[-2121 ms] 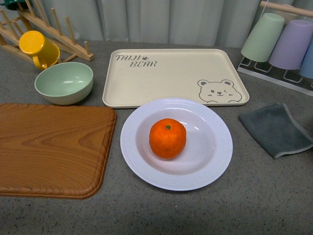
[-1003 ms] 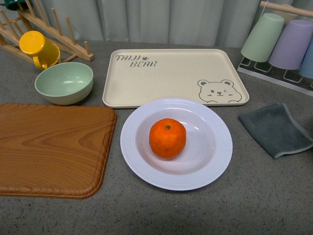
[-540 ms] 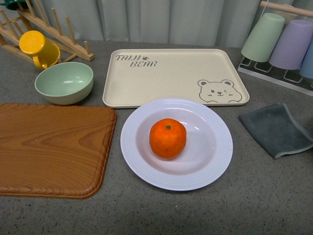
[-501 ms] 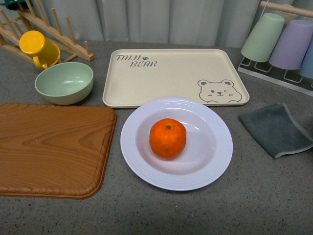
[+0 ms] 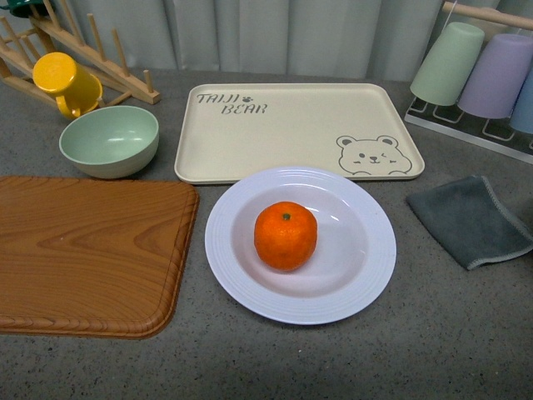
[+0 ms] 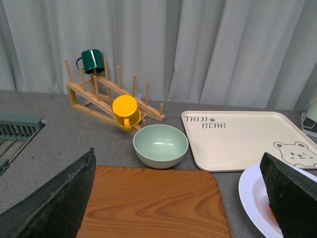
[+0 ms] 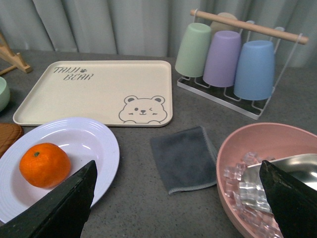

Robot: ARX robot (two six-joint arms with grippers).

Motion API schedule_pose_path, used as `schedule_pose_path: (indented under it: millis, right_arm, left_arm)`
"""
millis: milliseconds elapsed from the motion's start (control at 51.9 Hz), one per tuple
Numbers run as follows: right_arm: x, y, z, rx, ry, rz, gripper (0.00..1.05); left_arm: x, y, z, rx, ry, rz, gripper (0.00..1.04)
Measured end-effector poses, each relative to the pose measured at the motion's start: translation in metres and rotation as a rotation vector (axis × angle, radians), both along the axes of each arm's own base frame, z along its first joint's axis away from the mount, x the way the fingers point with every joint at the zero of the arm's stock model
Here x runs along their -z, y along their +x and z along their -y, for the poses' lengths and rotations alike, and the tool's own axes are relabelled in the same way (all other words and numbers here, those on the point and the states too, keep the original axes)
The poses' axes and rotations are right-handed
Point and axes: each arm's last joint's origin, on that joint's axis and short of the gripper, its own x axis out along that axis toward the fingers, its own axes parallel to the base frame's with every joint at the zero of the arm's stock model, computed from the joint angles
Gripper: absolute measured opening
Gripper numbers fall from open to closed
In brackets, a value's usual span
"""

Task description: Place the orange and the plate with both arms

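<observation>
Orange (image 5: 285, 236) in plate (image 5: 366, 275) centre, tray (image 5: 291, 125) at plate's 12 o'clock, left gripper (image 6: 178, 151) and right gripper (image 7: 178, 162) both spread wide

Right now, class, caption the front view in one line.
Orange resting in the pale plate, between wooden board and grey cloth, bear tray behind.

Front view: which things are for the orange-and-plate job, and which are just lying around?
For the job: orange, plate.
Just lying about: green bowl, bear tray, wooden board, grey cloth, yellow mug, purple cup.
</observation>
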Motion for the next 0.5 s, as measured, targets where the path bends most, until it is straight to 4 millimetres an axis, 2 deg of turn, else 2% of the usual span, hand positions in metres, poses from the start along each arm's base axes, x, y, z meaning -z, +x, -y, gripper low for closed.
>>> schedule_pose_path:
  millis: [174,231,501]
  right_arm:
    - [0.004,0.046,-0.002,-0.018,0.100,-0.122,0.96]
    - [0.014,0.064,-0.003,-0.030,0.162,-0.214,0.96]
    - [0.056,0.118,-0.003,-0.099,0.409,-0.526,0.96]
  left_arm:
    - [0.000,0.000,0.000,0.000,0.000,0.000,0.98]
    - [0.000,0.000,0.000,0.000,0.000,0.000,0.98]
    - [0.000,0.000,0.000,0.000,0.000,0.000,0.98]
